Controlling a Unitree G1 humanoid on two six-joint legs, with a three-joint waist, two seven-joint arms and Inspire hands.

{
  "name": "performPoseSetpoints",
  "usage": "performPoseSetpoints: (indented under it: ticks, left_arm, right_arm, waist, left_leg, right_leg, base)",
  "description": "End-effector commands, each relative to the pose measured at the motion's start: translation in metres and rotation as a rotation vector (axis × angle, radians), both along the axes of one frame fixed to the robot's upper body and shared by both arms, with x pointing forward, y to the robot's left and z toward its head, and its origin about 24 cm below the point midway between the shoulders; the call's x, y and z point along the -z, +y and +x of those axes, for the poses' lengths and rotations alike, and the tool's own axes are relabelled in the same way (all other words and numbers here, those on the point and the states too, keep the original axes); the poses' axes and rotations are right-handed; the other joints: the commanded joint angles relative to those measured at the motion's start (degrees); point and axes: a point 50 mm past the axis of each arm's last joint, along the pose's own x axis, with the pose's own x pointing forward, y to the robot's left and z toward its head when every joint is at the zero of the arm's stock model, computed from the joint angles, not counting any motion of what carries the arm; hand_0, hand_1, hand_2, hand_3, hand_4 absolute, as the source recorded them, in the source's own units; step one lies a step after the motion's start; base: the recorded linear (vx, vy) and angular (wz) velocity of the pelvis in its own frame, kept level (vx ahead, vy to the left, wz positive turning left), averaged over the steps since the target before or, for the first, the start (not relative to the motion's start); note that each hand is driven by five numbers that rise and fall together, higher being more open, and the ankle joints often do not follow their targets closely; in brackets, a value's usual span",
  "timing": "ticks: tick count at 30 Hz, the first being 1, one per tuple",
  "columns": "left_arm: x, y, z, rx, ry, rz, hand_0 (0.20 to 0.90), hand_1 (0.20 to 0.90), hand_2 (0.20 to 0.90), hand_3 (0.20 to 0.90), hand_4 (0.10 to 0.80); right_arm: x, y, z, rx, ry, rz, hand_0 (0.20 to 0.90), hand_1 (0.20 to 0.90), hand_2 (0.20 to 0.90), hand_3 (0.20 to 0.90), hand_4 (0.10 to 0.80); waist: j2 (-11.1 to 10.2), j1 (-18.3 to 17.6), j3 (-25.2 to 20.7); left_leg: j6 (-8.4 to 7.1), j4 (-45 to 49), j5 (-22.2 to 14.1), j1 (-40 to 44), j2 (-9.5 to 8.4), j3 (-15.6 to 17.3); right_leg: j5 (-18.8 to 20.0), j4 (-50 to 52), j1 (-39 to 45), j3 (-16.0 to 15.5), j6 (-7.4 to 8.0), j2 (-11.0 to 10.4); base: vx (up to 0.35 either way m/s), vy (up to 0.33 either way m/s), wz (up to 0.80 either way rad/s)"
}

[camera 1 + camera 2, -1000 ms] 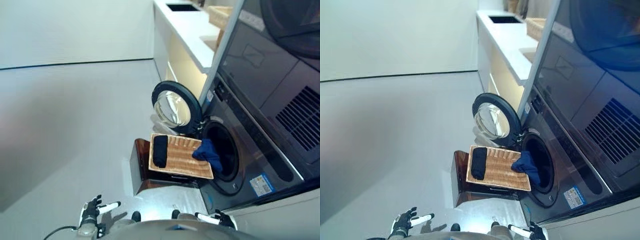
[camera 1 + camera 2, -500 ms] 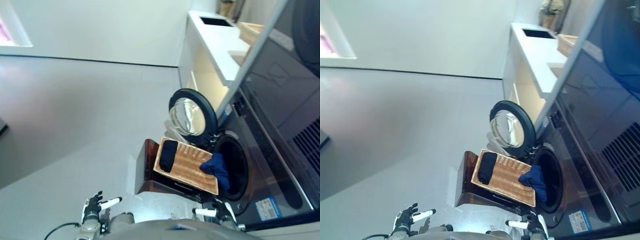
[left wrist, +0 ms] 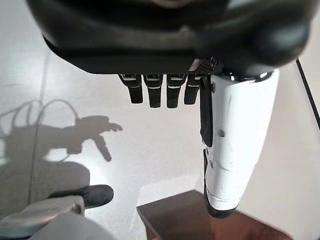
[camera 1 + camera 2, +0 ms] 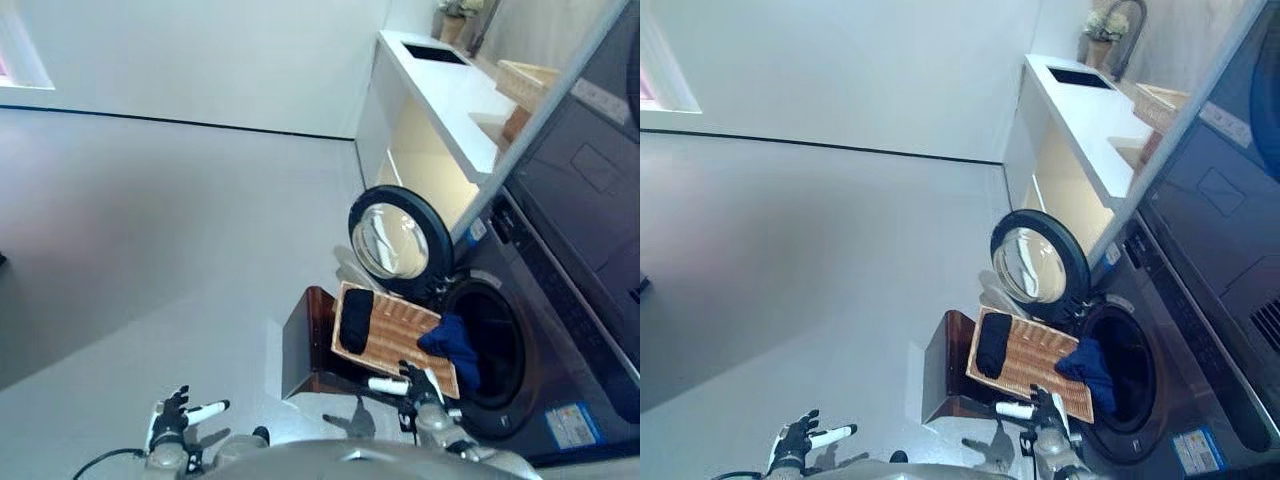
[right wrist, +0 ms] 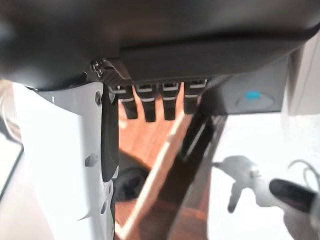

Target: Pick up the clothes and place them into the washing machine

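At the lower left of the left eye view, the left robot hand (image 4: 170, 418) hangs over the bare floor with fingers spread and relaxed, holding nothing. The right robot hand (image 4: 412, 384) sits lower centre-right, fingers also straight and empty, just in front of the wicker basket (image 4: 400, 335) on a dark wooden stand (image 4: 300, 345). A black garment (image 4: 355, 306) lies in the basket's left end; a blue garment (image 4: 452, 342) drapes from its right end into the washing machine (image 4: 530, 330) opening, whose door (image 4: 400, 244) stands open.
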Motion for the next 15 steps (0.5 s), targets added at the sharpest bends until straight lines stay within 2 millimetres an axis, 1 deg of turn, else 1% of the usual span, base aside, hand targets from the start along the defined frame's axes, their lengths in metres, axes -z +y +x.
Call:
performPoseSetpoints:
  ticks: [1, 2, 3, 4, 5, 7, 10, 11, 12, 13, 15]
  left_arm:
    - [-0.023, -0.007, 0.056, 0.023, -0.256, -0.005, 0.900, 0.900, 0.900, 0.900, 0.800]
    - [-0.023, -0.007, 0.056, 0.023, -0.256, -0.005, 0.900, 0.900, 0.900, 0.900, 0.800]
    - [-0.024, -0.012, 0.058, 0.028, -0.280, -0.018, 0.900, 0.900, 0.900, 0.900, 0.800]
    - [-0.029, -0.026, 0.069, 0.064, -0.344, -0.064, 0.900, 0.900, 0.900, 0.900, 0.800]
    - [-0.029, -0.026, 0.069, 0.064, -0.344, -0.064, 0.900, 0.900, 0.900, 0.900, 0.800]
    - [-0.038, -0.034, 0.082, 0.084, -0.415, -0.092, 0.900, 0.900, 0.900, 0.900, 0.800]
    - [-0.057, -0.043, 0.106, 0.112, -0.552, -0.122, 0.900, 0.900, 0.900, 0.900, 0.800]
    - [-0.073, -0.047, 0.121, 0.106, -0.654, -0.148, 0.900, 0.900, 0.900, 0.900, 0.800]
    - [-0.073, -0.047, 0.121, 0.106, -0.654, -0.148, 0.900, 0.900, 0.900, 0.900, 0.800]
    - [-0.096, -0.051, 0.136, 0.101, -0.786, -0.183, 0.900, 0.900, 0.900, 0.900, 0.800]
    - [-0.114, -0.057, 0.144, 0.124, -0.885, -0.201, 0.900, 0.900, 0.900, 0.900, 0.800]
  right_arm:
    - [-0.030, -0.031, 0.046, 0.023, -0.143, -0.145, 0.900, 0.900, 0.900, 0.900, 0.800]
    - [-0.030, -0.031, 0.046, 0.023, -0.143, -0.145, 0.900, 0.900, 0.900, 0.900, 0.800]
    - [-0.034, -0.032, 0.052, 0.019, -0.159, -0.163, 0.900, 0.900, 0.900, 0.900, 0.800]
    - [-0.041, -0.036, 0.062, 0.026, -0.187, -0.185, 0.900, 0.900, 0.900, 0.900, 0.800]
    - [-0.041, -0.036, 0.062, 0.026, -0.187, -0.185, 0.900, 0.900, 0.900, 0.900, 0.800]
    - [-0.056, -0.035, 0.083, 0.024, -0.258, -0.199, 0.900, 0.900, 0.900, 0.900, 0.800]
    - [-0.080, -0.031, 0.112, 0.027, -0.367, -0.214, 0.900, 0.900, 0.900, 0.900, 0.800]
    - [-0.099, -0.033, 0.132, 0.043, -0.437, -0.233, 0.900, 0.900, 0.900, 0.900, 0.800]
    - [-0.100, -0.033, 0.133, 0.043, -0.438, -0.233, 0.900, 0.900, 0.900, 0.900, 0.800]
    - [-0.120, -0.033, 0.151, 0.061, -0.512, -0.241, 0.900, 0.900, 0.900, 0.900, 0.800]
    - [-0.134, -0.037, 0.161, 0.090, -0.553, -0.255, 0.900, 0.900, 0.900, 0.900, 0.800]
  waist:
    - [0.7, 1.7, 0.9]
    - [0.7, 1.7, 0.9]
    - [0.6, 2.2, 0.9]
    - [0.8, 2.5, 1.7]
    - [0.8, 2.4, 1.6]
    - [1.2, 2.5, 3.3]
    - [1.9, 2.8, 7.5]
    - [2.5, 3.2, 9.6]
    - [2.5, 3.2, 9.5]
    - [3.0, 3.6, 11.6]
    - [3.5, 4.1, 13.1]
  left_leg:
    - [-3.68, -1.7, 1.3, -2.2, 0.54, -3.2]
    - [-3.68, -1.7, 1.3, -2.2, 0.54, -3.2]
    - [-3.84, -2.1, 1.3, -2.3, 0.65, -2.8]
    - [-4.20, -2.1, 1.5, -3.9, 0.68, -3.0]
    - [-4.20, -2.1, 1.5, -4.0, 0.68, -3.0]
    - [-4.29, -1.2, 1.8, -6.7, 0.71, -3.7]
    - [-4.52, 1.4, 2.4, -12.2, 0.96, -4.8]
    - [-4.65, 3.4, 2.5, -15.6, 1.05, -5.2]
    - [-4.66, 3.5, 2.4, -15.8, 1.05, -5.2]
    - [-4.80, 6.0, 2.4, -19.1, 0.93, -5.6]
    - [-4.92, 8.1, 1.9, -21.6, 0.79, -5.9]
  right_leg:
    - [2.2, -3.9, 0.9, 1.6, -0.71, 1.7]
    - [2.2, -3.9, 0.9, 1.6, -0.71, 1.7]
    - [2.9, -5.8, 1.2, -0.1, -0.39, 1.0]
    - [3.6, -7.2, 0.7, -1.5, -0.15, 0.8]
    - [3.6, -7.2, 0.6, -1.5, -0.15, 0.8]
    - [3.7, -6.9, -1.2, -1.7, -0.44, 0.9]
    - [3.8, -5.4, -5.9, -2.4, -0.85, 0.6]
    - [3.6, -4.1, -8.9, -2.9, -1.00, 0.3]
    - [3.6, -4.0, -9.2, -2.9, -1.01, 0.3]
    - [3.3, -2.3, -11.8, -3.2, -1.28, 0.1]
    - [2.5, -0.2, -13.9, -3.7, -1.43, -0.3]
  base:
    - [0.162, -0.043, 0.11]
    - [0.059, -0.036, 0.39]
    - [-0.029, -0.059, 0.32]
    - [-0.029, -0.059, 0.29]
    - [-0.082, -0.060, 0.01]
    - [-0.147, -0.049, 0.10]
    - [-0.249, -0.051, 0.11]
    - [-0.173, -0.034, 0.25]
    - [-0.195, -0.017, 0.31]
    - [-0.101, 0.008, 0.27]
    - [-0.072, 0.012, 0.12]
